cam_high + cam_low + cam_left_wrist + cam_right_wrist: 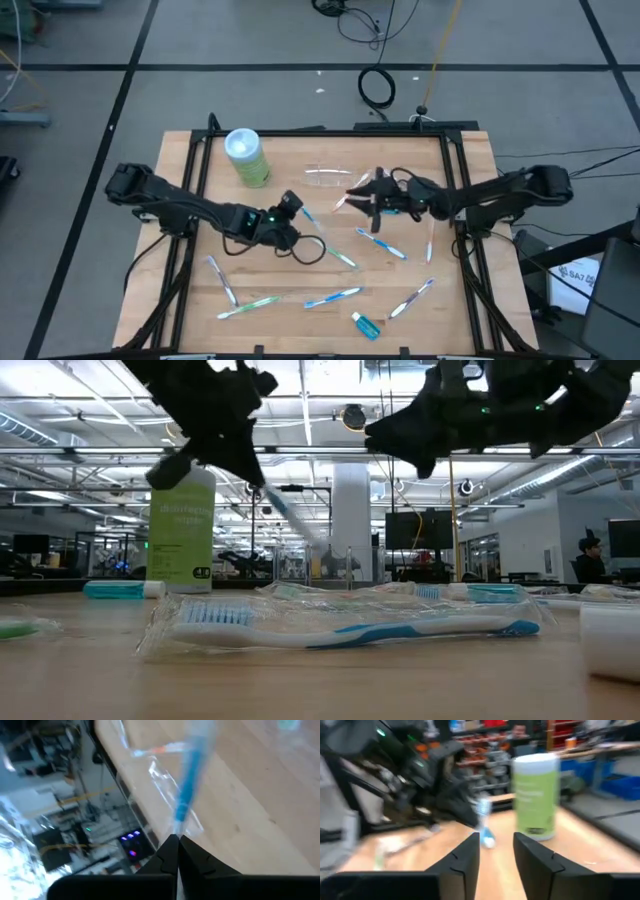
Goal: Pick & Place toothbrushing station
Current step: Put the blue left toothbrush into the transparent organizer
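My left gripper (296, 208) hangs above the table's middle, shut on a blue toothbrush (189, 785) in a clear wrapper. My right gripper (352, 196) is held level to its right, facing it, fingers (465, 855) open with nothing between them. A clear plastic object is on the table just beyond both. Several wrapped toothbrushes (333, 296) lie flat across the near half, one close to the low camera (340, 625). A small blue tube (365, 324) lies near the front edge. My left gripper pinches one end of the blue toothbrush (178, 826) between its two shut fingertips, wrapper included. The fingers slant downward, roughly in line with the brush. The brush sticks out beyond them, lifted clear of the table (278, 508).
A tall green canister (247, 157) with a pale lid stands at the far left of the table, near my left arm. Another tube (122, 589) lies beside it. Black frame rails run along the table's left and right sides.
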Tool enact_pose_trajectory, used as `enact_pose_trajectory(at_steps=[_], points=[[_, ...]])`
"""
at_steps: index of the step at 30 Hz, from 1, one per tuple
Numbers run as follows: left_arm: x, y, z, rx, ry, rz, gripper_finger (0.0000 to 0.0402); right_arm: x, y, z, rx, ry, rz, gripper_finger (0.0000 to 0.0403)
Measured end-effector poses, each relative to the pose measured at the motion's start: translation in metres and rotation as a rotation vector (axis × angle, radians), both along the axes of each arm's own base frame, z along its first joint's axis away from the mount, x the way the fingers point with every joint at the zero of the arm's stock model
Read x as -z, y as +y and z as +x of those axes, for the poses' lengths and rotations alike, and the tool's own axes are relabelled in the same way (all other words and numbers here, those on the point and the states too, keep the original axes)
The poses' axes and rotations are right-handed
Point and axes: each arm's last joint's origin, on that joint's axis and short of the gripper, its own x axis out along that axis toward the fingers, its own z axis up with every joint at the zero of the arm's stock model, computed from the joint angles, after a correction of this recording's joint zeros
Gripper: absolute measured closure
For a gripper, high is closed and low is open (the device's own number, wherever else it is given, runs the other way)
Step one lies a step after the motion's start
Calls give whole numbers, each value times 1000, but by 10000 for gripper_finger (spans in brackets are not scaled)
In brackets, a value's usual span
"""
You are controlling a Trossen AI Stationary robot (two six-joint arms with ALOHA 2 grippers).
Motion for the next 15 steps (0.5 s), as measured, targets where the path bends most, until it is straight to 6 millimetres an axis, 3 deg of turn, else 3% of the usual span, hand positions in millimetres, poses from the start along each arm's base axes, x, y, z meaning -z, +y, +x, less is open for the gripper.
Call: enact_pose_trajectory(at_steps=[8,15], points=[[10,-5,21,123,9,125,395,20,-8,33,-103,90,165,226],[8,-12,22,158,3,157,398,37,-19,48,-62,143,218,196]])
